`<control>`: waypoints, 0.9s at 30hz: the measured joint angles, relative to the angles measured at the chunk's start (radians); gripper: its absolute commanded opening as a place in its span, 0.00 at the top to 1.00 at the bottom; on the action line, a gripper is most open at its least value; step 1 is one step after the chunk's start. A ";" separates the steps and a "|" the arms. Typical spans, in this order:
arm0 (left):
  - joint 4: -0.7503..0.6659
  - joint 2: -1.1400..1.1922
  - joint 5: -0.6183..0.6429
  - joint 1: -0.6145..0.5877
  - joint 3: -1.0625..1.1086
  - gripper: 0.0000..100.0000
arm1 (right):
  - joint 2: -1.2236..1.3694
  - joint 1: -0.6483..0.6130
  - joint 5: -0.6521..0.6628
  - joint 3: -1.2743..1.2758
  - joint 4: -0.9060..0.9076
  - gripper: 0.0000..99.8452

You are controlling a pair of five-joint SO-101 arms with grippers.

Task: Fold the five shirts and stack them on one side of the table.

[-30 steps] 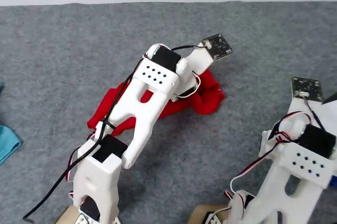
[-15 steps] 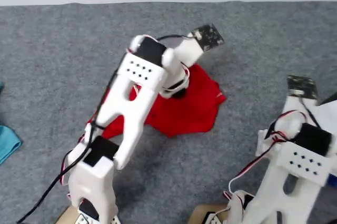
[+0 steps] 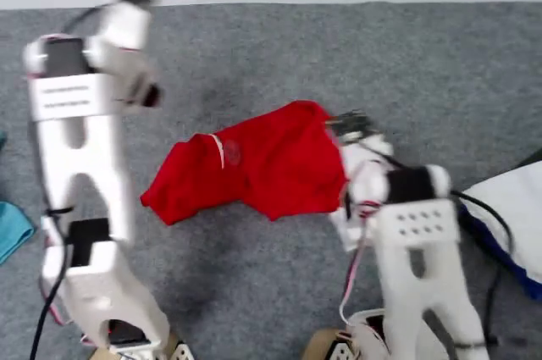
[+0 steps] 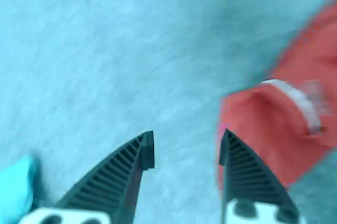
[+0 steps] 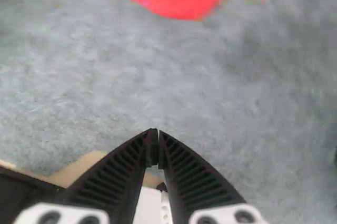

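We log the red shirt (image 3: pixel 254 169) lying rumpled mid-table on the grey cloth (image 3: pixel 279 47). The left gripper (image 4: pixel 187 138) has its jaws spread and empty over bare cloth, with the shirt's collar end just beside one finger. A teal shirt (image 3: pixel 12 231) lies on the other side. The left arm (image 3: pixel 80 123) stands reared up, well apart from the red shirt. The right gripper (image 5: pixel 156 138) has its jaws pressed together on nothing, the shirt apart beyond the tips. The right arm (image 3: pixel 406 224) is bent at the shirt's edge.

You had bare grey desk (image 3: pixel 279 47) beyond the red shirt (image 3: pixel 254 169) and in front of it. The right arm (image 3: pixel 411 216) crowded its right edge; a teal cloth (image 3: pixel 10 229) lay far left, white fabric (image 3: pixel 508 203) far right.
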 measured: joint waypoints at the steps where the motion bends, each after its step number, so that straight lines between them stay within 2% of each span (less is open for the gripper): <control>1: 0.000 0.000 0.005 -0.040 0.009 0.79 | 0.035 -0.038 0.000 -0.029 -0.005 0.99; 5: 0.002 0.000 0.011 -0.161 0.107 0.79 | 0.209 -0.167 0.000 -0.157 -0.011 0.96; 11: 0.002 0.000 0.023 -0.267 0.255 0.85 | 0.535 -0.267 0.000 -0.348 -0.012 0.82; 14: 0.000 0.000 0.023 -0.299 0.292 0.87 | 0.687 -0.311 0.000 -0.477 -0.012 0.81; 20: -0.095 0.000 0.023 -0.327 0.390 0.87 | 0.933 -0.399 0.000 -0.727 -0.015 0.81; 27: -0.140 0.000 0.023 -0.328 0.422 0.87 | 1.122 -0.423 0.000 -0.864 -0.017 0.81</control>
